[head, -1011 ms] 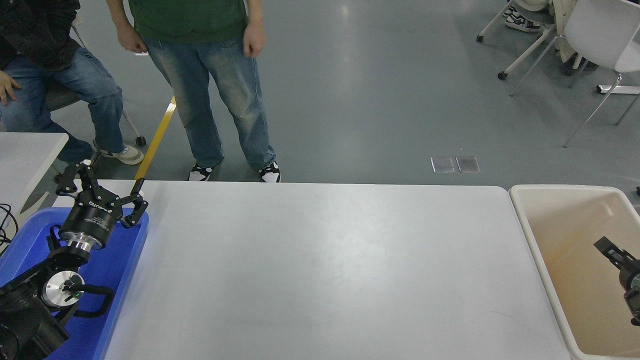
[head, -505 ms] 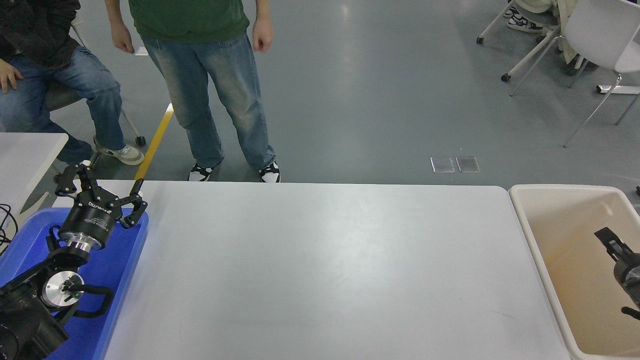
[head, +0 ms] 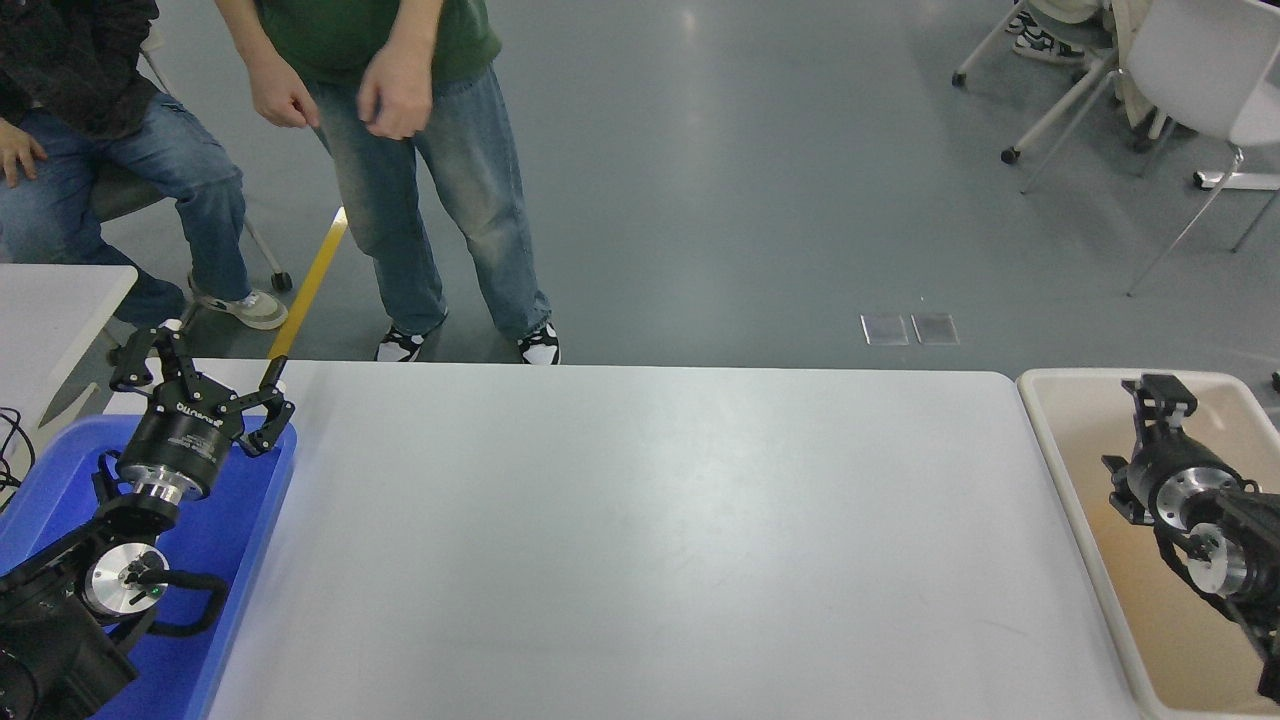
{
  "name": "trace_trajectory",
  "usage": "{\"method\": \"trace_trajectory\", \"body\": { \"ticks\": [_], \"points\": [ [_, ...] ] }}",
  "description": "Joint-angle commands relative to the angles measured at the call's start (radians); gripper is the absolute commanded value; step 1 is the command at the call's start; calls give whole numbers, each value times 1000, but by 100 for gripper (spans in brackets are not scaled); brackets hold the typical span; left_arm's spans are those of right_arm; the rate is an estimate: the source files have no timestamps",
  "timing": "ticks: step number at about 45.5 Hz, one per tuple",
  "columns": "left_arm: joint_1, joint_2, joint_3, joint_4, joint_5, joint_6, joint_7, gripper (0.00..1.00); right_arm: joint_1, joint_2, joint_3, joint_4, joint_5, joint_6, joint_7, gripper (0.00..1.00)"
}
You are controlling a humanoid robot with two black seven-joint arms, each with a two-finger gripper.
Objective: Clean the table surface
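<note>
The table surface (head: 640,520) is a large matte white top with rounded corners, and nothing lies on it. My left gripper (head: 203,372) is open and empty, parked over the blue tray (head: 235,520) at the table's left end. My right gripper (head: 1160,395) hangs over the beige bin (head: 1040,400) at the table's right end, pointing away from me. It holds nothing that I can see.
A person in jeans (head: 440,200) stands at the table's far edge on the left, hands (head: 395,100) raised near the waist. Another person (head: 110,140) sits at the far left. A smaller white table (head: 50,300) shows at the left edge. Chairs (head: 1190,70) stand at the back right.
My right arm has risen and moved up and left over the bin, now pointing away from me. The standing person has brought both hands together in front. My left arm has not moved.
</note>
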Motion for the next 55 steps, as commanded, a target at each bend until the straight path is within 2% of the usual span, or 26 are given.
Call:
{"method": "trace_trajectory", "body": {
  "ticks": [1,8,22,31,36,43,55],
  "points": [
    [0,0,0,1,0,1,1,100,-70,87,323,130,39,102,8,100],
    [0,0,2,-1,0,0,-1,100,-92,143,320,157,180,136,13,100],
    [-1,0,0,-1,0,1,1,100,-161,270,320,162,187,146,48,100],
    [-1,0,0,-1,0,-2,1,100,-153,255,233,147,174,151,114,100],
    [-1,-1,0,-1,0,-2,1,100,-124,196,110,98,104,146,195,100],
    [-1,-1,0,-1,0,-2,1,100,-57,187,-14,-23,67,145,307,100],
    [-1,-1,0,-1,0,-3,1,100,-18,195,-43,-97,67,140,352,100]
  ]
}}
